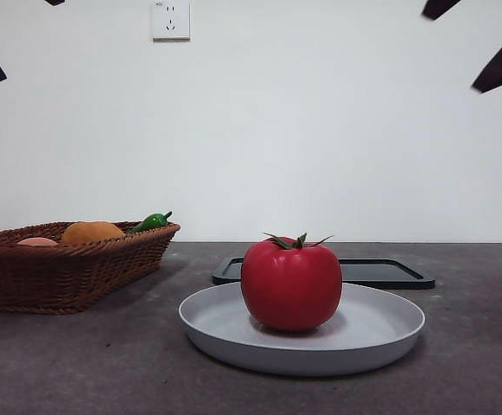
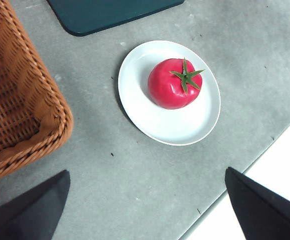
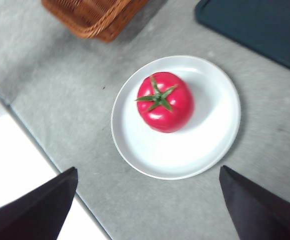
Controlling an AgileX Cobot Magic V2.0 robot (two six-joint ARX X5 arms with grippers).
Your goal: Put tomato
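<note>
Black jaws spread wide on left gripper (image 2: 145,210) and right gripper (image 3: 147,207), both high above, holding nothing. Below: tomato (image 1: 291,285) upright on white plate (image 1: 380,333); wicker basket (image 1: 60,272) beside, dark tray (image 1: 389,272) behind.

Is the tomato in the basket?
No, the tomato sits upright on the white plate, apart from the wicker basket, and neither claw touches it.
</note>
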